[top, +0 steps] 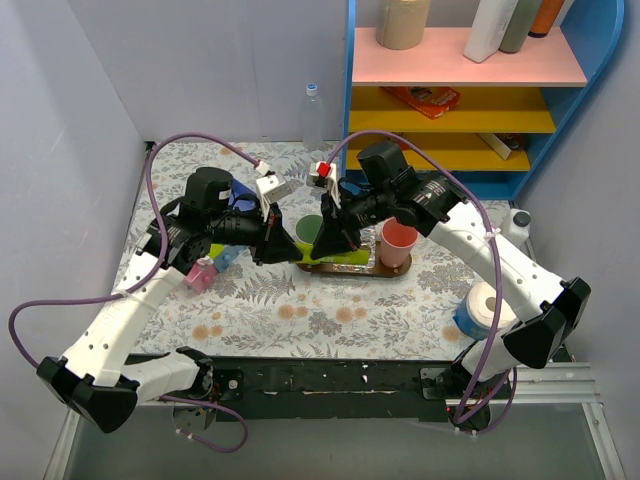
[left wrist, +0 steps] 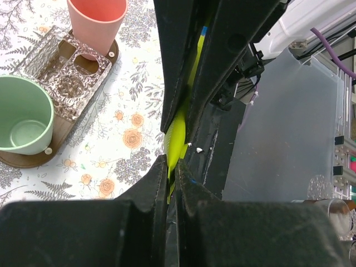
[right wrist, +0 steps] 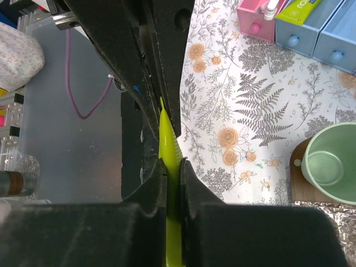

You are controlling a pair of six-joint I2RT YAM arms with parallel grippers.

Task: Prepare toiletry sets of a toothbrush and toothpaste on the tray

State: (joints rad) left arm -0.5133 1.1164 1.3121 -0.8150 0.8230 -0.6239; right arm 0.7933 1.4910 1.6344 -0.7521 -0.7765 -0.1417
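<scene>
Far left of the tray (top: 352,270), the left arm comes up from its base, folds at the elbow and reaches inward past the organiser (top: 205,272), wrist about level. The left gripper (top: 272,240) ends just short of the tray's left end, and its wrist view shows the fingers pressed together on a flat lime-green piece (left wrist: 177,130), pinching its pointed tip.

The piece is held clear of the tabletop (top: 300,320), above the tray's left half, and spans the small gap between the two grippers. It looks like a handover in progress.

On the tray, the green cup (left wrist: 22,114) sits at the left end, the clear holder (left wrist: 67,72) in the middle and the pink cup (left wrist: 95,19) at the right end.

From the tray's right side, the right arm arches over the pink cup, wrist tipped down and leftward. The right gripper (top: 330,238) meets the left one nose to nose, its fingers also closed on the piece, pinching it partway along.

To do this well, only one gripper should let go, and only once the other's hold is square on the flat faces. The piece is thin and slick-looking, so a pull along its length could slide it free. The keeper should then draw straight back before turning toward the holder, staying clear of the green cup.
</scene>
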